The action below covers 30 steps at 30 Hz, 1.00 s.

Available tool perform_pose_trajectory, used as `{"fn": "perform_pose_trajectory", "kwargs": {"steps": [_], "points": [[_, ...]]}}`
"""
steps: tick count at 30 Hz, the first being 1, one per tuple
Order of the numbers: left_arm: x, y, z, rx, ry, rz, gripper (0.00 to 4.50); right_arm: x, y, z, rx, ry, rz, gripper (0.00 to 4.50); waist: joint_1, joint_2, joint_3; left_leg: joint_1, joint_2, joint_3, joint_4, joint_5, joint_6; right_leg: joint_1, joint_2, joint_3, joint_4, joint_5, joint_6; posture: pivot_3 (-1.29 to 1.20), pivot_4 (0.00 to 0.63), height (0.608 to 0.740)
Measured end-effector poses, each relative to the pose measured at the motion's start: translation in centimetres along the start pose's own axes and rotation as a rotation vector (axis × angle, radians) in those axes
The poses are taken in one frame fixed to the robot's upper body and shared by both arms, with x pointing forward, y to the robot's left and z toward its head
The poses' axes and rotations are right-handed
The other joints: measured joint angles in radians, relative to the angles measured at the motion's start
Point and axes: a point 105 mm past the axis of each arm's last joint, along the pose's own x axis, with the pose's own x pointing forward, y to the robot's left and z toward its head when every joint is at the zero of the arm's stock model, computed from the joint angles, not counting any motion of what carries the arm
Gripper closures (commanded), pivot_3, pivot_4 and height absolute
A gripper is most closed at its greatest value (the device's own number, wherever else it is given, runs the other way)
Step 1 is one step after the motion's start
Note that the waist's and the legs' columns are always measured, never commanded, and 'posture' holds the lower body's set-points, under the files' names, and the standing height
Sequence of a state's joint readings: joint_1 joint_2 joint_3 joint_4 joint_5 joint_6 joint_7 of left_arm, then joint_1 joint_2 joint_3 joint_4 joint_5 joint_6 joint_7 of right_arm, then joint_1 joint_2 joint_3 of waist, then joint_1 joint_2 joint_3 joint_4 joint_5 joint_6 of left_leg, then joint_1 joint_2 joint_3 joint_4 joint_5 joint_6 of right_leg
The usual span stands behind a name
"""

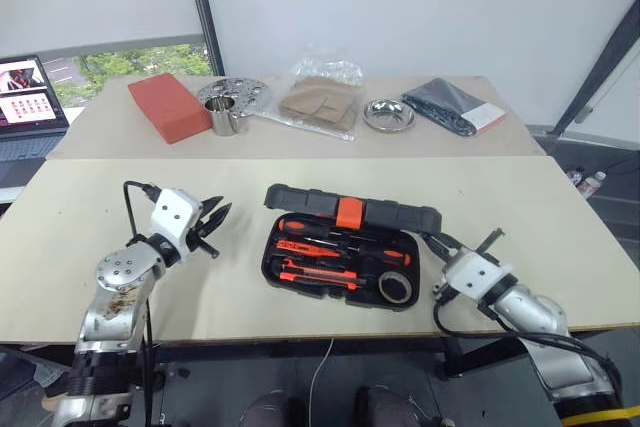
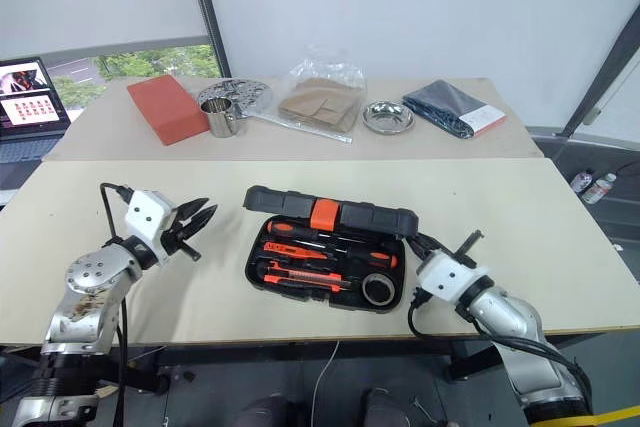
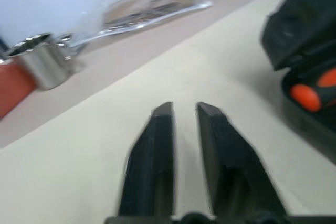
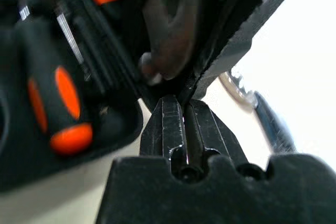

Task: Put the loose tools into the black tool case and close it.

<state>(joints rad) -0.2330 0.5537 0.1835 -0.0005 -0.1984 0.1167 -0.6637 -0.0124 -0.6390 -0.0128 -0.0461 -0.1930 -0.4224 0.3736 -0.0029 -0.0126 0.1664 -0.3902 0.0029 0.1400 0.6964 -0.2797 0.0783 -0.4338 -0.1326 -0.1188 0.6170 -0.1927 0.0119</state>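
Left gripper (image 1: 216,217) jaws spread a bit, empty, hovering left of black tool case (image 1: 345,247); right gripper (image 1: 441,243) jaws nearly pressed together at case's right edge; case lying half-open mid-counter (image 1: 560,217), tools (image 1: 330,257) inside.

Bare bench (image 1: 90,237) lies wide on both sides of the black tool case (image 1: 340,252). Its half-raised lid (image 1: 352,209) bars reach from behind. The right claw (image 1: 437,241) crowds the case's right corner.
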Motion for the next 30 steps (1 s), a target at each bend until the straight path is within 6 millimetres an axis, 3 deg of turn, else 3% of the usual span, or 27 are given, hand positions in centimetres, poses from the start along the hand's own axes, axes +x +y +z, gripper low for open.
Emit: {"fn": "perform_pose_trajectory", "kwargs": {"steps": [3,5,9,12,15,18,21,24,28,30], "points": [[-1.1,0.2,-1.1,-0.041,0.069,-0.029,1.38,-2.1,1.5,-0.2,0.1,0.054,0.133,2.45,0.004,0.0,0.0,0.0,0.001,0.0,0.0,0.004,0.007,0.0,0.001,0.0,0.001,-0.001,-0.002,0.0,0.15,0.734],[-1.7,1.0,-1.3,-0.052,0.102,-0.035,0.71,-3.3,0.9,0.0,0.159,0.099,0.237,1.81,0.005,0.0,0.0,0.0,0.003,-0.001,0.001,0.004,0.007,0.001,0.001,0.0,-0.001,0.0,-0.002,0.0,0.15,0.734],[-0.1,2.3,0.7,-0.042,0.068,-0.086,0.71,-6.1,1.4,2.1,0.355,0.133,0.507,1.81,0.022,-0.002,0.0,0.001,0.008,-0.003,0.003,-0.001,0.001,0.005,0.002,-0.004,-0.005,0.001,-0.004,0.0,0.15,0.734],[1.6,2.7,1.5,-0.042,0.052,-0.13,0.65,-6.9,1.9,2.8,0.454,0.142,0.605,2.52,0.028,-0.003,-0.001,0.002,0.009,-0.003,0.004,-0.001,0.001,0.007,0.003,-0.005,-0.006,0.002,-0.005,0.0,0.15,0.734],[4.3,2.0,2.4,0.002,0.034,-0.223,1.32,-6.8,2.5,3.6,0.499,0.131,0.67,3.51,0.038,-0.003,-0.001,0.0,0.009,-0.002,0.007,-0.002,0.004,0.006,0.005,-0.005,-0.005,0.003,-0.005,0.0,0.15,0.734],[7.3,0.9,2.7,0.034,0.026,-0.298,2.4,-6.6,3.9,4.7,0.514,0.1,0.757,4.46,0.044,-0.004,-0.001,-0.003,0.008,-0.002,0.009,0.0,0.012,0.003,0.005,-0.005,-0.006,0.004,-0.006,0.0,0.15,0.734],[10.1,-1.1,2.8,0.089,0.032,-0.388,3.46,-6.1,5.4,6.1,0.519,0.053,0.833,4.5,0.044,-0.005,-0.001,-0.014,0.008,-0.001,0.017,-0.001,0.015,-0.004,0.006,-0.005,-0.004,0.007,-0.01,0.0,0.15,0.734],[11.6,-2.9,2.2,0.131,0.057,-0.46,4.48,-5.7,6.0,6.4,0.501,0.044,0.87,4.5,0.041,-0.006,-0.001,-0.017,0.006,0.0,0.02,-0.002,0.018,-0.006,0.008,-0.005,-0.005,0.009,-0.007,0.0,0.15,0.734],[12.6,-6.5,1.8,0.237,0.082,-0.632,4.48,-4.0,6.0,6.5,0.447,0.036,0.83,4.5,0.039,-0.007,0.0,-0.019,0.005,0.001,0.021,-0.003,0.019,-0.006,0.007,-0.004,-0.006,0.009,-0.005,0.0,0.15,0.734],[12.2,-6.9,1.6,0.279,0.094,-0.698,4.48,-3.3,5.8,5.4,0.423,0.081,0.792,4.5,0.038,-0.007,0.0,-0.019,0.005,0.0,0.021,-0.003,0.019,-0.006,0.006,-0.004,-0.006,0.009,-0.005,0.0,0.15,0.734]]}}
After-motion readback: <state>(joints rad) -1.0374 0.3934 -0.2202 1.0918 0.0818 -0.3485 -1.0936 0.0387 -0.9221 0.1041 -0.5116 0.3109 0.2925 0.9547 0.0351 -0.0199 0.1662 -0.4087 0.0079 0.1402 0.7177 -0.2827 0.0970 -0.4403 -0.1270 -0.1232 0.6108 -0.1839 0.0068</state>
